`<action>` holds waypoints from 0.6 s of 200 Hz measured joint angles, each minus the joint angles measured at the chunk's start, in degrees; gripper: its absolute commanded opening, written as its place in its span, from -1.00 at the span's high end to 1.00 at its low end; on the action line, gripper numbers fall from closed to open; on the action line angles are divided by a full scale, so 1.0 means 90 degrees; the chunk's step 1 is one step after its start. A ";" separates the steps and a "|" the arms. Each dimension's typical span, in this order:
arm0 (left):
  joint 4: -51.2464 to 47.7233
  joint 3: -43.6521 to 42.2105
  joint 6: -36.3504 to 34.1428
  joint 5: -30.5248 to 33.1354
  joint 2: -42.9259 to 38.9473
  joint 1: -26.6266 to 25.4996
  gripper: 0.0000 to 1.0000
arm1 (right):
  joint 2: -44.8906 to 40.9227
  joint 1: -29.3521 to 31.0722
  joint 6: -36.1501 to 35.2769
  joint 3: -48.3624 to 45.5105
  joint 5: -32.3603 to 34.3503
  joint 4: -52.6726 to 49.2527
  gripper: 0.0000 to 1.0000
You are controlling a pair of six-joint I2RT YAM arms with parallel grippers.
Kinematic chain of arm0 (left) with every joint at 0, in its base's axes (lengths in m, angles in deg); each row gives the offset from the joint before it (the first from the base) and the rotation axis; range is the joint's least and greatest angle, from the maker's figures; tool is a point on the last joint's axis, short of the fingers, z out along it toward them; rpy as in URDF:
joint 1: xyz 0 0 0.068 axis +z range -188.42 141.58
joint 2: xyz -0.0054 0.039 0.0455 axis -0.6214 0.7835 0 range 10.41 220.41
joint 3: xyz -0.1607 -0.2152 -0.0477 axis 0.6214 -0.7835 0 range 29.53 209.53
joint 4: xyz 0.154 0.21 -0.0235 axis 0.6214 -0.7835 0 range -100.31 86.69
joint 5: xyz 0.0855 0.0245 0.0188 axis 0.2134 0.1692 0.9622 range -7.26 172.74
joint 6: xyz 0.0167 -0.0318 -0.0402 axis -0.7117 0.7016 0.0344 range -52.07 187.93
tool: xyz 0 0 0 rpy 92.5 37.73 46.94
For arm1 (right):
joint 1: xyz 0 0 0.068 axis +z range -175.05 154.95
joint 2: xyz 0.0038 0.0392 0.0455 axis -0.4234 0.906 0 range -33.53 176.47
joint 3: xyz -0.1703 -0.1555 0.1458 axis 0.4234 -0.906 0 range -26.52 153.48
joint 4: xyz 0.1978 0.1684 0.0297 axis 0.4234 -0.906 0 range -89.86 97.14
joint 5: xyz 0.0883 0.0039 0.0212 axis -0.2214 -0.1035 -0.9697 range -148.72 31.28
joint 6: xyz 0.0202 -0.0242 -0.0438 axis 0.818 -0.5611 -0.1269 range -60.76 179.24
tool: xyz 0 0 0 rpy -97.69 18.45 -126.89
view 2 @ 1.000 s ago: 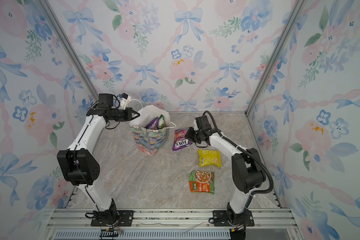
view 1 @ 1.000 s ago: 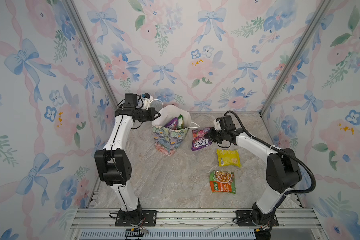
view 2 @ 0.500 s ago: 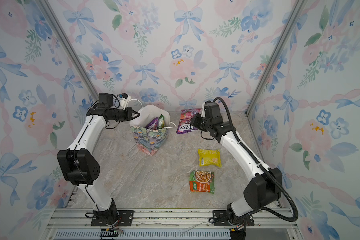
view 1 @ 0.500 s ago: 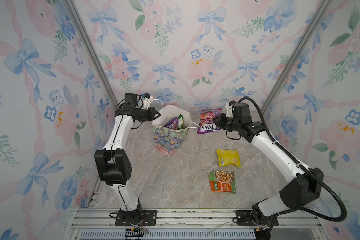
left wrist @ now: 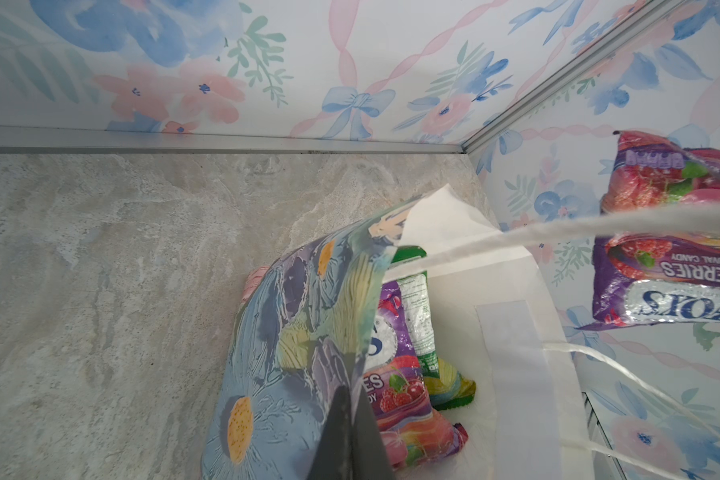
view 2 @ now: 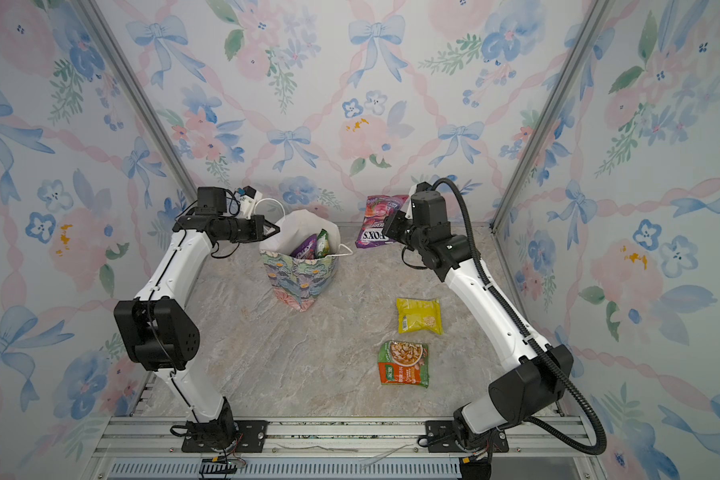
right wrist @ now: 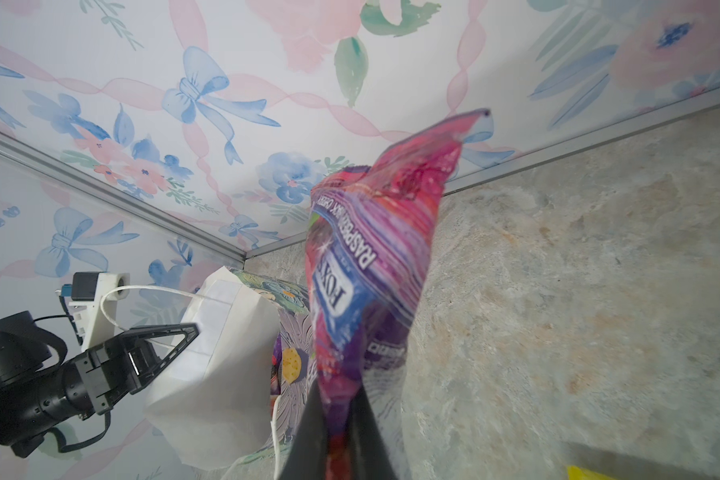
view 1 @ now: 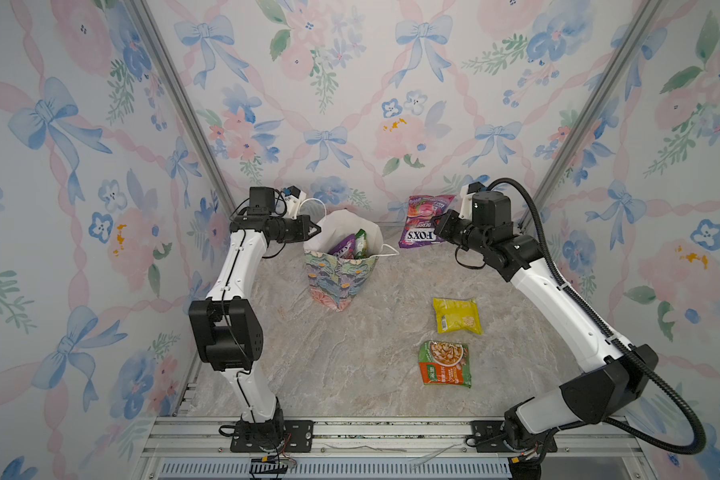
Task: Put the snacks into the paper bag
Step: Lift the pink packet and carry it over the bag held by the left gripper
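In both top views the left pincer (view 1: pixel 317 229) is seen closed on the rim of the paper bag (view 1: pixel 336 279). In the left wrist view the bag's floral rim is pinched between its fingers (left wrist: pixel 350 449). The bag is stood upright, mouth open, on the marble-patterned worktop (view 1: pixel 350 374), at about eleven o'clock of its middle. Inside the bag a purple candy packet (view 1: pixel 344 248) and a green pouch (view 1: pixel 361 243) are lodged on end, touching. At two o'clock of the bag's mouth a purple FOX'S Berries packet (view 1: pixel 421 224) is held clear of the worktop, clamped at its edge by the closed right pincer (view 1: pixel 435 226). A yellow pouch (view 1: pixel 456 316) is laid flat at four o'clock of the bag. An orange-green pouch (view 1: pixel 444 364) is laid near the yellow one, at six o'clock of it.
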 measured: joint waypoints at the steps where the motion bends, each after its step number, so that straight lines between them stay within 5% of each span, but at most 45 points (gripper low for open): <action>1: 0.0002 0.0000 0.0000 0.0000 0.0000 0.0000 1.00 | 0.0002 0.0005 -0.0002 0.0015 0.0007 -0.0002 1.00; 120: 0.0002 0.0000 0.0000 0.0000 0.0000 0.0000 1.00 | 0.1013 0.1404 -0.0556 0.1948 0.0583 0.0075 1.00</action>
